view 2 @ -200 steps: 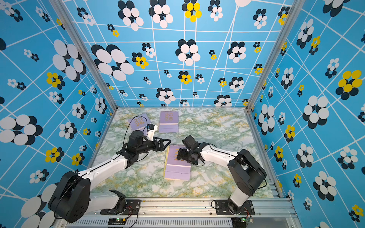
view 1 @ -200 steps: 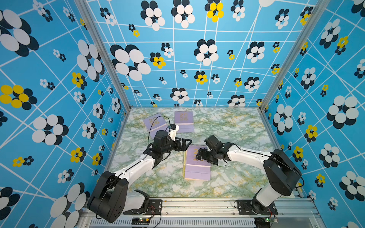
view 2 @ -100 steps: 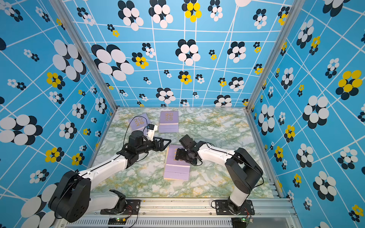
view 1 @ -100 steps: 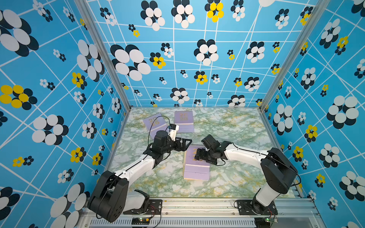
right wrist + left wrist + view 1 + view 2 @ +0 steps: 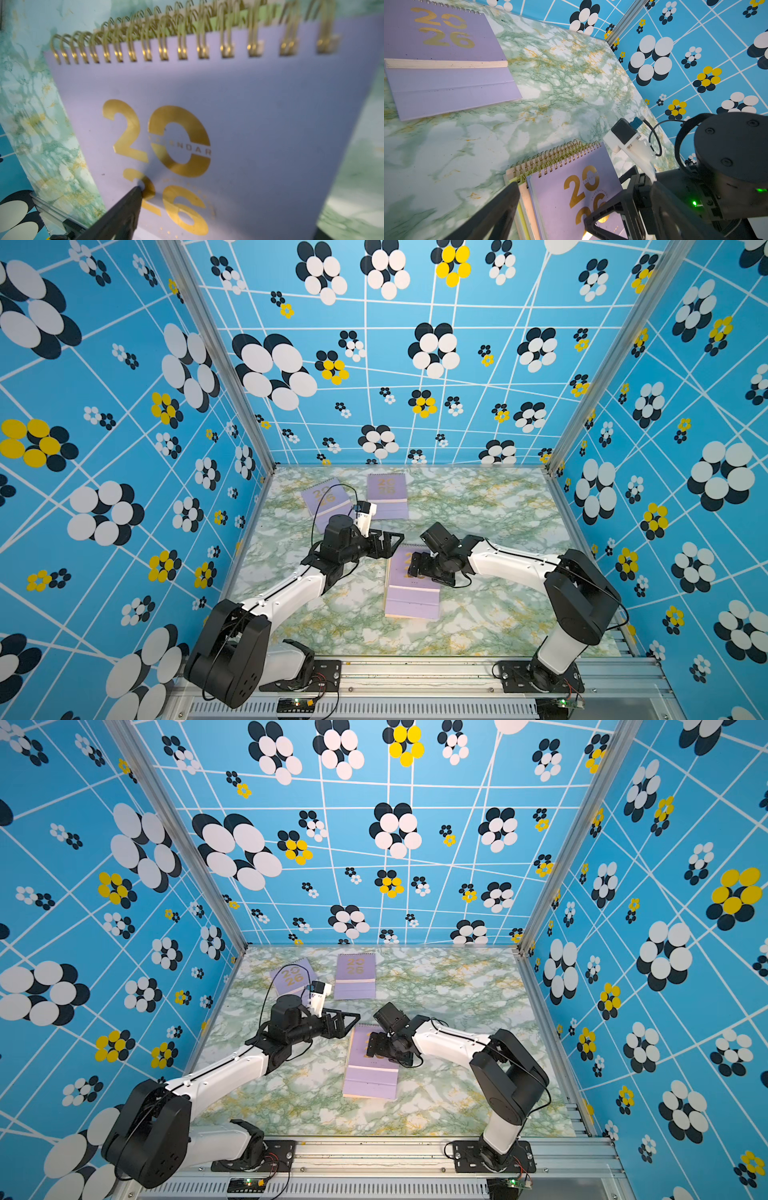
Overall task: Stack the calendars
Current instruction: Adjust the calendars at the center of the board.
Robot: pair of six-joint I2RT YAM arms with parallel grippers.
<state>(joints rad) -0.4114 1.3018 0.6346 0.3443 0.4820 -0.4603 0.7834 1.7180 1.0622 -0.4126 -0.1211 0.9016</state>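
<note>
The stack of calendars (image 5: pixel 411 597) lies flat on the marble-pattern table (image 5: pixel 498 510), just below frame centre in both top views. Its top lilac calendar (image 5: pixel 370 1081) has its gold spiral binding at the upper edge. In the left wrist view, a peach-beige calendar (image 5: pixel 529 205) and a yellow calendar (image 5: pixel 521 209) show as edges under the lilac cover.

Two more calendars lie apart from the stack, at the upper left of the table:
- a tilted lilac calendar (image 5: pixel 324 499), partly hidden by the left arm
- a straight lilac calendar (image 5: pixel 386 495) just to its right

The left end effector (image 5: pixel 392 545) hangs spread wide and empty, just left of the stack's binding. The right end effector (image 5: pixel 424 572) is over the top cover, jaws apart and gripping nothing. In the right wrist view, one finger (image 5: pixel 124 212) ends at the gold "2026". Contact cannot be told.
</note>
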